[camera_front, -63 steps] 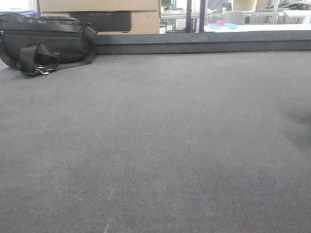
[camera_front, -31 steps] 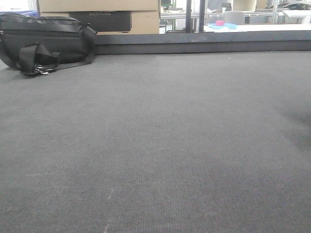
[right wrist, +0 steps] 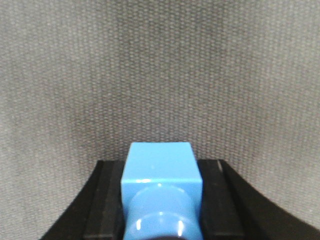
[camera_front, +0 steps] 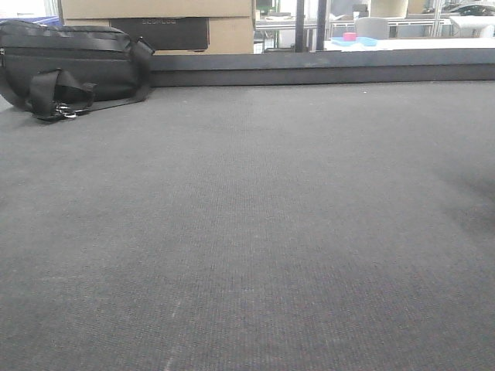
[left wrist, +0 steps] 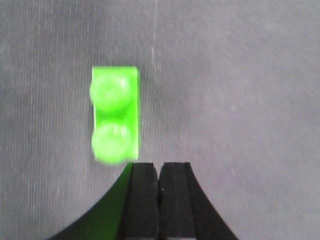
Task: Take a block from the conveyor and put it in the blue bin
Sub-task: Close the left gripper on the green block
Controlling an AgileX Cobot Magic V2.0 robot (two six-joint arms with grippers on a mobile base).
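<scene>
desk: what does the left wrist camera show?

field: a green block (left wrist: 115, 116), two studs up, lying flat on the grey conveyor belt (left wrist: 240, 75), just ahead of the left tool (left wrist: 159, 169) and slightly to its left. the tool's two black fingers are pressed together with nothing between them, and the block sits apart from them, ungripped. the block's edges are smeared. i'd judge that belt or arm is moving, but one frame can't settle which.

desk: and the right arm?

field: the right tool (right wrist: 161, 166) is pinching a blue block (right wrist: 160, 186), one finger on each flat side, with a stud facing the camera. gripping the flat faces looks meant to keep it square for release. only belt shows beneath it.

desk: where is the blue bin?

field: it is in none of the views. the front camera shows bare belt, a black bag (camera_front: 73, 66) at the far left by the rail and cardboard boxes (camera_front: 155, 9) behind it, but neither arm.

desk: your read?

field: the blue block is picked and awaits the carry to the bin. the green block is still to grab, and the left tool would have to spread and shift left first.
</scene>
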